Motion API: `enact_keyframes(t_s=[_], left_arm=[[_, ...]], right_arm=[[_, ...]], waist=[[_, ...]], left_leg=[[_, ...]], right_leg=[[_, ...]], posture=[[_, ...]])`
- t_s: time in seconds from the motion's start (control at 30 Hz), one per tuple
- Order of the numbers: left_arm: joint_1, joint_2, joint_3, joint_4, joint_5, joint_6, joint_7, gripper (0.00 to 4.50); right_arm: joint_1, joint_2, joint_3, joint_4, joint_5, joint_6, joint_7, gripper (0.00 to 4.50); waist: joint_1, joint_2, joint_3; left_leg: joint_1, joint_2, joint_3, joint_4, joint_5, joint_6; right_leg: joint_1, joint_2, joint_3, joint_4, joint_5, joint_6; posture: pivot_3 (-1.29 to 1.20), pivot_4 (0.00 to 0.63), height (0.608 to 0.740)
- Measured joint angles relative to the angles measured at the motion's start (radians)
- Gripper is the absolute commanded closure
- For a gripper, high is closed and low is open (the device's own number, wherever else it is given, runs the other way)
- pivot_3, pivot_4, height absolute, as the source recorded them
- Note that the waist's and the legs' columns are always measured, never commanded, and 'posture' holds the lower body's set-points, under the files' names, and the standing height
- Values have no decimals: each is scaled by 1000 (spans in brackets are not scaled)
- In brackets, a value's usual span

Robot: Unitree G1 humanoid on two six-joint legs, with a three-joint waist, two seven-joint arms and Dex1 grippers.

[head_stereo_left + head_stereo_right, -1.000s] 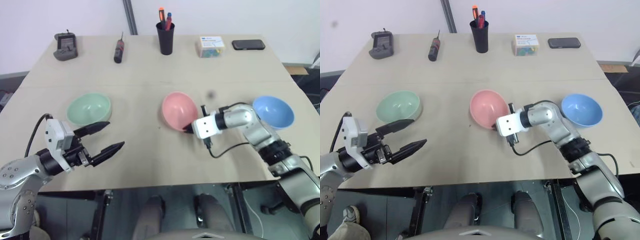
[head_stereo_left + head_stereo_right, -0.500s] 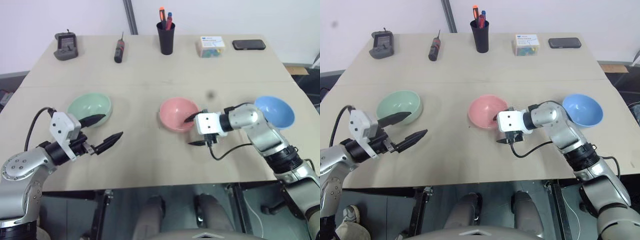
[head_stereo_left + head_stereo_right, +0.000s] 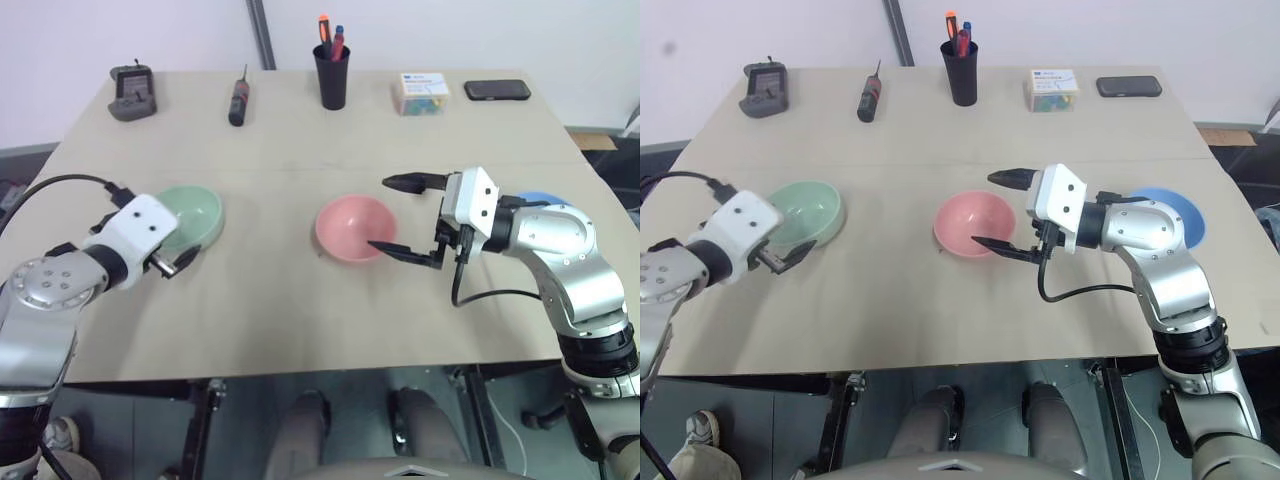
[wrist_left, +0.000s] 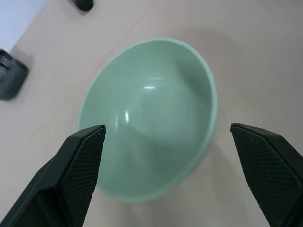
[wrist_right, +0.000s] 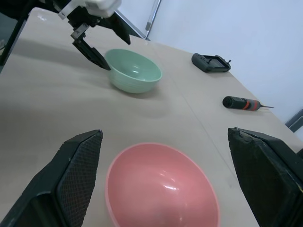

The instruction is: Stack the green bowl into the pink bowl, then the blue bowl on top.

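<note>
1. The left gripper (image 4: 165, 175) is hovering with jaws spread wide at the green bowl (image 3: 190, 217) — nothing held.
2. The right gripper (image 3: 402, 215) is gaping wide beside the pink bowl (image 3: 355, 228) at the table's (image 3: 300, 300) middle, empty.
3. The blue bowl (image 3: 1165, 205) is sitting behind the right arm.

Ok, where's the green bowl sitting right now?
The green bowl sits upright on the table's left side, left of the pink bowl; the open left gripper straddles it without touching.

Bright, even light; soft shadows under the bowls, small glare spots inside them, slight blur in wrist views
</note>
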Motion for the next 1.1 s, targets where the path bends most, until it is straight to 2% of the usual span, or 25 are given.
enact_keyframes(t_s=[0.07, 0.1, 0.13, 0.17, 0.2, 0.27, 0.3, 0.4, 0.43, 0.67, 0.8, 0.93, 1.1], left_arm=[[-21, 20, -50, 2, 22, 21, -20, 537], [-28, 38, -86, 2, 31, 38, -42, 967], [-28, 39, -92, 2, 32, 42, -45, 1204], [-33, 41, -105, 2, 32, 59, -63, 1827], [-34, 42, -107, 2, 32, 64, -66, 1981], [-48, 53, -125, 7, 42, 66, -80, 2886], [-53, 56, -128, 10, 44, 66, -83, 3129], [-82, 57, -146, 36, 61, 66, -94, 4253], [-97, 57, -158, 45, 61, 73, -102, 4454], [-201, 19, -180, 36, 1, 32, -188, 4454], [-393, -49, -229, -39, -91, -43, -298, 4454], [-535, -115, -334, -31, -118, -85, -391, 4454], [-617, -202, -460, 80, -96, -193, -488, 4454]], right_arm=[[1, 0, 0, 0, 0, -2, -12, 0], [1, -2, 0, 1, 0, -5, -19, 0], [1, -2, 0, 1, 0, -5, -20, 0], [3, -5, 0, 2, 0, -7, -23, 0], [4, -6, 0, 2, 0, -8, -24, 0], [10, -20, 0, 3, 1, -13, -26, 0], [12, -25, 0, 3, 1, -14, -27, 0], [25, -36, -1, 3, 1, -22, -30, 0], [29, -42, -3, 3, 1, -25, -34, 0], [100, -97, -58, -5, 11, -24, -66, 0], [220, -166, -156, -56, 12, 0, -104, 0], [335, -201, -247, -174, 22, 61, -162, 0], [447, -216, -321, -276, 33, 117, -218, 0]], waist=[[-2, 0, 0], [-3, 0, 0], [-3, 0, 0], [-2, 0, 0], [-1, 0, 0], [-1, 0, 0], [0, 0, 0], [1, 0, 0], [1, 0, 0], [7, -2, 1], [28, -3, 1], [22, -2, 1], [20, -2, 1]], left_leg=[[0, 0, 1, 0, 0, 0], [0, 0, 1, -1, 0, 0], [0, 0, 1, -1, 0, 0], [-1, 0, 0, -2, 0, 0], [-1, 0, 0, -2, 0, 0], [-1, 0, 0, -2, 0, 0], [-1, 0, 0, -2, 0, 0], [-1, 0, 0, -2, 0, 0], [-1, 0, 1, -2, 0, 0], [-3, 0, 0, -1, 0, 0], [-4, -1, -1, 1, 0, 0], [-3, -1, 1, 1, 0, 0], [-2, 0, 1, 3, 0, 0]], right_leg=[[0, 0, 0, 0, 0, 0], [-1, 0, 0, 0, 0, 0], [-1, 0, 0, 0, 0, 0], [-2, 0, 0, 0, 0, 0], [-2, 0, 0, 0, 0, 0], [-2, 0, 0, 0, 0, 0], [-2, 0, 0, 0, 0, 0], [-2, 0, 0, 0, 0, 0], [-2, 0, 0, 0, 0, 0], [-2, 0, 0, 0, 0, 0], [-2, -1, -1, 0, 0, 0], [-2, 0, 1, 1, 0, 0], [-1, 2, 1, 2, 0, 0]], posture=[[0, 150, 740], [0, 150, 740], [0, 150, 740], [0, 150, 740], [0, 150, 740], [0, 150, 740], [0, 150, 740], [0, 150, 740], [0, 150, 740], [0, 150, 740], [0, 150, 740], [0, 150, 740], [0, 150, 740]])
